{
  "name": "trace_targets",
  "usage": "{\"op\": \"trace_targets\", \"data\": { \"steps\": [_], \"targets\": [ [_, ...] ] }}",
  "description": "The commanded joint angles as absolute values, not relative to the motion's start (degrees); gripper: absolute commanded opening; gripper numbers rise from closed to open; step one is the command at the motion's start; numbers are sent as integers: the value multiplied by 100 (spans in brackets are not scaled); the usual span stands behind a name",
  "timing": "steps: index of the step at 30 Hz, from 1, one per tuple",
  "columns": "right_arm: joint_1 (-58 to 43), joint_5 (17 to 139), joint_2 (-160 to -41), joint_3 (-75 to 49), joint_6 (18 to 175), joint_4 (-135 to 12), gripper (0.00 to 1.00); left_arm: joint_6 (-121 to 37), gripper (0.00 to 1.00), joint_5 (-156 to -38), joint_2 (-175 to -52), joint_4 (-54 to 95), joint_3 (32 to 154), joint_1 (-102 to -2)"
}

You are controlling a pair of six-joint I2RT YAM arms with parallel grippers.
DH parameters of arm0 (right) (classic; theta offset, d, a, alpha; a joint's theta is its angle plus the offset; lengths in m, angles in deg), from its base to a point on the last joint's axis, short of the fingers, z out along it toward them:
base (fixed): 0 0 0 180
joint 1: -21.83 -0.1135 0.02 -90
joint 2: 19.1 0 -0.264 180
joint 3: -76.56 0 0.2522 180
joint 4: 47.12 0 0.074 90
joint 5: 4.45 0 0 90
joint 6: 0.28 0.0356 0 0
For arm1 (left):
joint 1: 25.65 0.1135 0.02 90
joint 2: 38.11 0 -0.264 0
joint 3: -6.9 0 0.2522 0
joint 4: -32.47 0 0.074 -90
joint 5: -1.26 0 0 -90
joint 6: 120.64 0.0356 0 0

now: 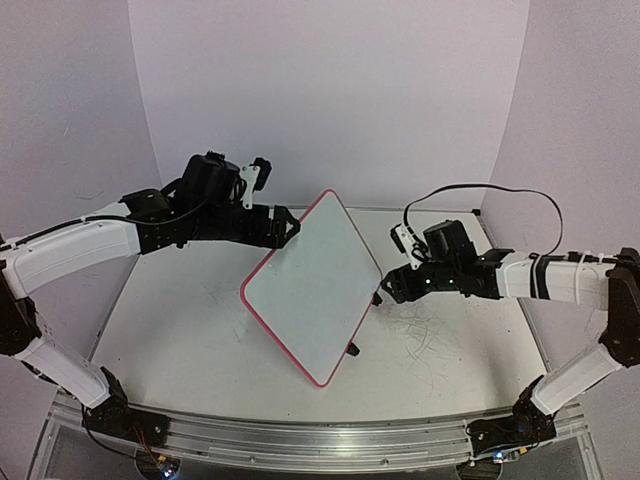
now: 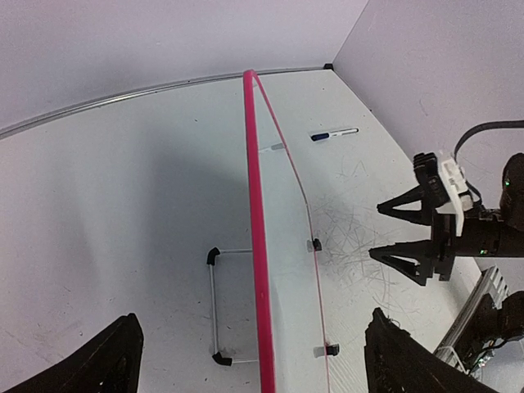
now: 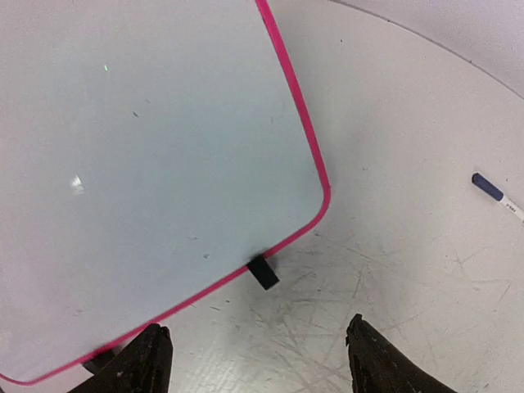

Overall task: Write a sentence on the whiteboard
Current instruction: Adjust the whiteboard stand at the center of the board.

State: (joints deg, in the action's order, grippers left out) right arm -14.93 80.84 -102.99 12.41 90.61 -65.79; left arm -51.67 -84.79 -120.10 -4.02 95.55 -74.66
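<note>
The whiteboard (image 1: 310, 290) stands tilted on its wire stand (image 2: 214, 303) mid-table, with a pink-red frame. Its face is blank and no sentence shows on it. My left gripper (image 1: 290, 225) is open and empty at the board's upper left edge. In the left wrist view the gripper (image 2: 254, 360) straddles the frame edge (image 2: 255, 229) without touching it. My right gripper (image 1: 385, 290) is open and empty beside the board's right corner. In the right wrist view the gripper (image 3: 258, 360) hovers over the table just below the board (image 3: 147, 164) and a black foot (image 3: 263, 272).
A blue-capped marker (image 2: 334, 133) lies on the table near the far right wall and also shows in the right wrist view (image 3: 495, 195). Grey scribble marks (image 1: 425, 335) cover the tabletop right of the board. Walls close in on three sides.
</note>
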Motion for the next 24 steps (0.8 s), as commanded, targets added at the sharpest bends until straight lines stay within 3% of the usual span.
{"op": "trace_targets", "data": {
  "steps": [1, 18, 24],
  "targets": [
    [-1514, 7833, -10840, 948, 7386, -7010, 73, -5057, 96, -8646, -12112, -449, 9887, -7434],
    [-1347, 7672, -12833, -307, 7524, -6860, 60, -4858, 98, -8782, -12005, -375, 9712, -7394],
    [-1341, 6923, -13092, -575, 7736, -7046, 44, -4980, 98, -9133, -11835, -164, 9476, -7132]
  ]
}}
